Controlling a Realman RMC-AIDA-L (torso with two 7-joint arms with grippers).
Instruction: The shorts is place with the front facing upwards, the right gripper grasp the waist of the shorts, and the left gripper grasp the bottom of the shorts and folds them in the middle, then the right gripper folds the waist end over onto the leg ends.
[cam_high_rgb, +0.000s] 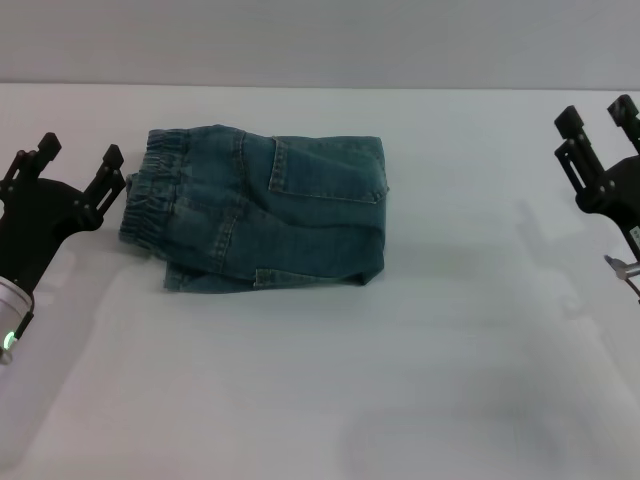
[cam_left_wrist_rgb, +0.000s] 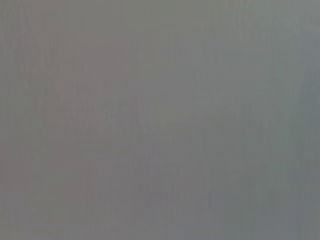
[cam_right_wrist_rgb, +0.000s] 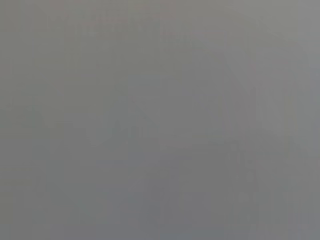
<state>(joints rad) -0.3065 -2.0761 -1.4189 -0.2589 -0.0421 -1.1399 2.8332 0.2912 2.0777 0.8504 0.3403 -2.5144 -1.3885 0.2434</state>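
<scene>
White table bears folded shorts under grey wall.

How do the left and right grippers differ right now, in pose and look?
The left gripper sits right beside the waist of the folded shorts; the right gripper hangs well clear of the shorts, at the far right edge. The left gripper shows a silver wrist with a green light; the right gripper shows only a thin silver connector. Both are black, open and hold nothing.
</scene>
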